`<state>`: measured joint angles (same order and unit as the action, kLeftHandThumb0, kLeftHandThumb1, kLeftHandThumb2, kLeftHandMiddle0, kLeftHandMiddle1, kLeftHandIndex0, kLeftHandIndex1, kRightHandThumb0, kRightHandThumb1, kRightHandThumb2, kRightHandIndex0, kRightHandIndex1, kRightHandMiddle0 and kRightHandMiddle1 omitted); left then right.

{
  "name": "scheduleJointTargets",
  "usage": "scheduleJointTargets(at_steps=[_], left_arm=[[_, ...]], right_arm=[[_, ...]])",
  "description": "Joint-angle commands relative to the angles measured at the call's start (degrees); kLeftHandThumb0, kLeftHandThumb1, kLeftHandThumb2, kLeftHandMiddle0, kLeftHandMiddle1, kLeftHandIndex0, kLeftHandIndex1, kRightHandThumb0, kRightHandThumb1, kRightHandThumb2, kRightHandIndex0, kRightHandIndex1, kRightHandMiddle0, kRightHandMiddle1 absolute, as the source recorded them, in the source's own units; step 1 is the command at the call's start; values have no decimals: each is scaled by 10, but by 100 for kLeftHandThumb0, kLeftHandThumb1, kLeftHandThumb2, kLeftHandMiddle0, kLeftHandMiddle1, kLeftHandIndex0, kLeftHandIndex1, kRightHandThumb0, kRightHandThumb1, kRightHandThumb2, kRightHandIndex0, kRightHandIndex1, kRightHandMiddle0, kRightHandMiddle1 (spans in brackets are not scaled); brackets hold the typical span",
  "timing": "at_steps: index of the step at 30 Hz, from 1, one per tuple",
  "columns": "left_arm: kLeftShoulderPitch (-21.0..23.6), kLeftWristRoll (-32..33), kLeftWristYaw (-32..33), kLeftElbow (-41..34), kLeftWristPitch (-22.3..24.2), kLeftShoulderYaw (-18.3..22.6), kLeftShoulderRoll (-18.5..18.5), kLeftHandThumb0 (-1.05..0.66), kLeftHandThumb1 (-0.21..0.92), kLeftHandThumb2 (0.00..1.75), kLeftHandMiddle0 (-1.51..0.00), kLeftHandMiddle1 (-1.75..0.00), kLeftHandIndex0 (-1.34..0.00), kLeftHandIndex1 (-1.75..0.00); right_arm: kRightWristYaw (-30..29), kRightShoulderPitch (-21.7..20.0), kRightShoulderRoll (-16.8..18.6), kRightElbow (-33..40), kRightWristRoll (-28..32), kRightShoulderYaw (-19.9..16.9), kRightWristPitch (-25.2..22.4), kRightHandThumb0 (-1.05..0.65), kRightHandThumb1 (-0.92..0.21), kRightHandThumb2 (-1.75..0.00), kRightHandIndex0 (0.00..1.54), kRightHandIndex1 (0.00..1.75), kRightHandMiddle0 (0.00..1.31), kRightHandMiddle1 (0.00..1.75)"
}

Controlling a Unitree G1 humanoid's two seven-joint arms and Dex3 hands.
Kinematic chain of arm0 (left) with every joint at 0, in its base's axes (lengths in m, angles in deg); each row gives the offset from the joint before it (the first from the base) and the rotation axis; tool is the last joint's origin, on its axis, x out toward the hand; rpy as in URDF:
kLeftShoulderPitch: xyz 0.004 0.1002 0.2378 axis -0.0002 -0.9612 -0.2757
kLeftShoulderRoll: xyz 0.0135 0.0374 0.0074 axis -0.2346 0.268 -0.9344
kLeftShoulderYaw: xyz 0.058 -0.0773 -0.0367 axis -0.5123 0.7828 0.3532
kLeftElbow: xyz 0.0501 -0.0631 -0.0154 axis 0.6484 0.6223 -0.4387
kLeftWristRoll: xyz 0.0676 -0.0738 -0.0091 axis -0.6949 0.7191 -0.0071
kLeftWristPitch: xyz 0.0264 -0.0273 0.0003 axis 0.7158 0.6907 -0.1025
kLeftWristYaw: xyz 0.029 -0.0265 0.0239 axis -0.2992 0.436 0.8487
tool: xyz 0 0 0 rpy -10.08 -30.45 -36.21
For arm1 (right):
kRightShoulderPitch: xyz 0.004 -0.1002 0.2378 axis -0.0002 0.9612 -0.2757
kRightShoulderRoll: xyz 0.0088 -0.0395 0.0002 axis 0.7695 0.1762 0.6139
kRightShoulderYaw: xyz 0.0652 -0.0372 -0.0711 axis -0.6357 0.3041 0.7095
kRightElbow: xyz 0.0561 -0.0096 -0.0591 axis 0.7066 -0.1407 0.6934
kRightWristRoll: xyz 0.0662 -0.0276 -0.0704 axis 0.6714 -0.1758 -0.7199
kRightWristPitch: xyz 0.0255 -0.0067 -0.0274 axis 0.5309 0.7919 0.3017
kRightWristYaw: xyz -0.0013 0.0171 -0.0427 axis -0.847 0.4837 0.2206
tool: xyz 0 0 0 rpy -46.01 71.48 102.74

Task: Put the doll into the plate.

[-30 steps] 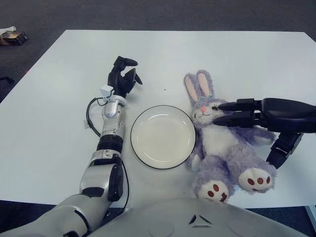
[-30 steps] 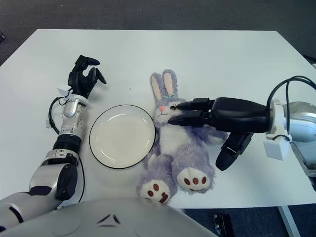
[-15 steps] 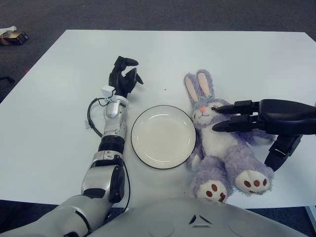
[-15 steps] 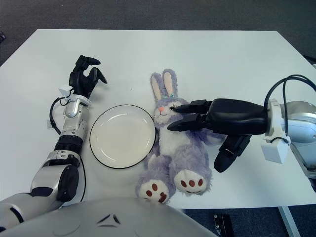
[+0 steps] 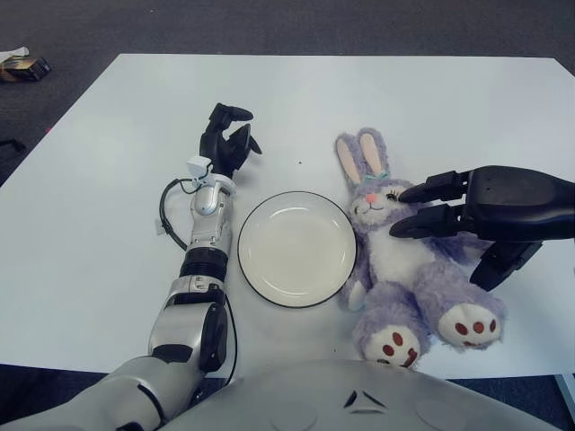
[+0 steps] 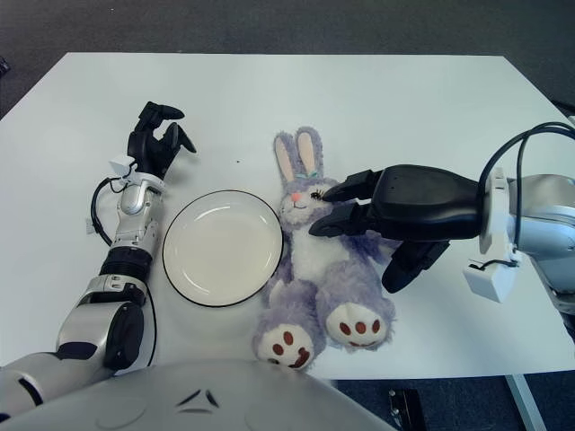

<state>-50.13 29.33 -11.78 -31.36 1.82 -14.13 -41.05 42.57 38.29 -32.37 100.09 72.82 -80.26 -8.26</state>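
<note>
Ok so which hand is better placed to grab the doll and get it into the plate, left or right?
Right. The right hand is open over the doll, fingers spread across its head and chest. The left hand shows beyond the plate, on its far left side, with the plate between it and the doll.

doll [image 5: 400, 269]: purple plush rabbit with white belly and muzzle, pink-lined ears, pink nose, white soles with maroon pads
doll pose: flat on its back on the white table, ears pointing away from the robot, feet toward it
doll place: just right of the plate, one arm at its rim
plate [image 5: 296, 249]: round, cream-white, thin dark rim, empty, upright on the table
</note>
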Motion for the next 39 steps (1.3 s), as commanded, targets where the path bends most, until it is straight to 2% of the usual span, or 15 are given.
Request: scheduleJointTargets(at_steps=[1,5,7,10,16,20,22,25,30,37,39], left_arm=[[-29,-1,7,9,5,-1,5,-35,92,30,-93,-175,-44,-150],[-30,-2,8,7,6,-2,5,-35,92,30,-93,-175,-43,-150],[-31,-3,10,4,7,-2,5,-35,92,30,-93,-175,-43,-151],[-32,-5,11,1,8,-2,6,-35,92,30,-92,-175,-43,-151],[-35,-8,14,-3,8,-4,6,-35,92,30,-92,-175,-43,-151],[-36,-9,16,-4,8,-5,6,-35,92,30,-92,-175,-43,-151],[-36,-10,17,-5,7,-6,6,-35,92,30,-92,-175,-43,-151],[-36,-11,19,-5,7,-7,6,-35,92,30,-92,-175,-43,-151],[-37,-12,21,-7,6,-8,6,-35,92,30,-92,-175,-43,-151],[-40,-15,25,-11,6,-12,5,-35,92,31,-92,-175,-43,-151],[-43,-17,28,-17,7,-14,5,-35,92,31,-92,-175,-43,-151]], right_arm=[[-30,20,61,-49,29,-4,51,4,-92,-23,43,153,55,105],[-42,21,83,-69,22,-5,75,1,-92,-23,41,157,57,110],[-53,24,100,-80,5,-10,86,0,-75,-55,37,165,54,127],[-60,23,106,-90,-8,-12,97,0,-66,-73,35,168,51,138],[-75,13,110,-117,-35,-15,132,0,-66,-73,42,155,47,149],[-97,3,121,-127,-53,-19,147,0,-61,-80,46,152,45,155],[-114,-4,134,-130,-69,-25,152,0,-55,-94,47,158,40,165],[-133,-10,145,-128,-89,-30,144,0,-49,-106,49,163,37,171],[-152,-12,147,-124,-104,-30,132,0,-45,-113,50,167,35,174],[-172,-15,143,-119,-121,-31,116,0,-46,-107,52,165,41,163],[-200,-25,168,-127,-160,-42,126,0,-46,-105,53,162,43,162]])
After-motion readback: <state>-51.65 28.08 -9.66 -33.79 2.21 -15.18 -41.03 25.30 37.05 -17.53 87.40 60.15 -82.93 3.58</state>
